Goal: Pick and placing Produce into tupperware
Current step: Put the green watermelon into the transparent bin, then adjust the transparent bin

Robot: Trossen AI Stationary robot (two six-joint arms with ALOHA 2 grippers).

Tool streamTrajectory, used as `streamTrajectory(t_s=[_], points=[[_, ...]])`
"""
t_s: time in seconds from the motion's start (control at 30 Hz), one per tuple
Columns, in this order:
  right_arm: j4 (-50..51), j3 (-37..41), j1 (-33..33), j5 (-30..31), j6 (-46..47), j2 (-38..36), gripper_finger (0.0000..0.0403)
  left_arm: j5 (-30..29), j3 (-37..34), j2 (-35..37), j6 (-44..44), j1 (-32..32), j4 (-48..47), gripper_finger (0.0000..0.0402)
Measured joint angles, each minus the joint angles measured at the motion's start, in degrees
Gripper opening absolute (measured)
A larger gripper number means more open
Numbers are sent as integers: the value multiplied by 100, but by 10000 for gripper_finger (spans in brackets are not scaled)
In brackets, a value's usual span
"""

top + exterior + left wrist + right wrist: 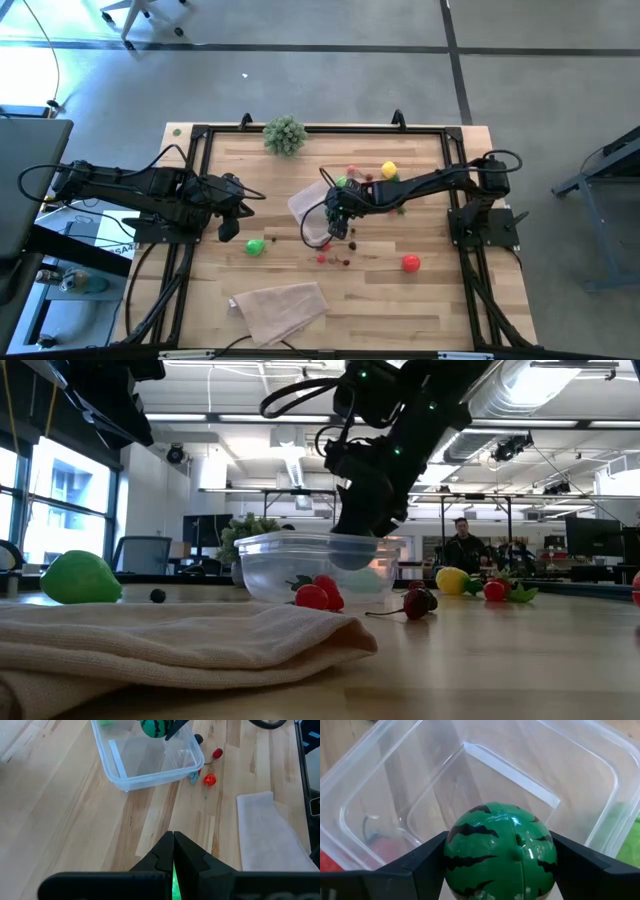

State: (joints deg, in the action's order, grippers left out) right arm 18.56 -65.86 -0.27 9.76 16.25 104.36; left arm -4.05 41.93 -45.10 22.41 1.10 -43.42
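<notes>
My right gripper (338, 216) reaches in from the table's right and is shut on a round green toy watermelon with dark stripes (500, 852). It holds the watermelon over the open clear tupperware (310, 215) at mid-table. The low view shows the fingers dipping inside the tupperware's (300, 572) walls. Small red produce (318, 593) lies on the table by the box's near side. A green fruit (256, 247), a red one (411, 263) and a yellow one (389, 170) lie loose around it. My left gripper (173, 840) waits shut at the table's left. My right gripper pinches the watermelon between its two fingers (420, 865), one on each opposite side of the ball (455, 855). The fingers slant down from the table's right. The watermelon is lifted clear, over the tupperware's floor (485, 775).
A folded beige cloth (280, 310) lies near the front edge. A bushy pale-green plant ball (285, 134) sits at the far edge. More small produce (365, 180) clusters under the right arm. A black frame (200, 135) borders the wooden table.
</notes>
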Motion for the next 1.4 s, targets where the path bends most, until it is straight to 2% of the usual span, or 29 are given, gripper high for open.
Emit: streamTrajectory(t_s=[0.73,1.13,1.4], points=[[-43,6,69,249,-284,256,286,0,0,-2,-2,-2,2,1],[-43,6,69,372,-344,247,359,0,0,-2,0,-2,0,1],[56,-374,69,521,-628,247,366,0,0,-2,-1,-2,0,1]])
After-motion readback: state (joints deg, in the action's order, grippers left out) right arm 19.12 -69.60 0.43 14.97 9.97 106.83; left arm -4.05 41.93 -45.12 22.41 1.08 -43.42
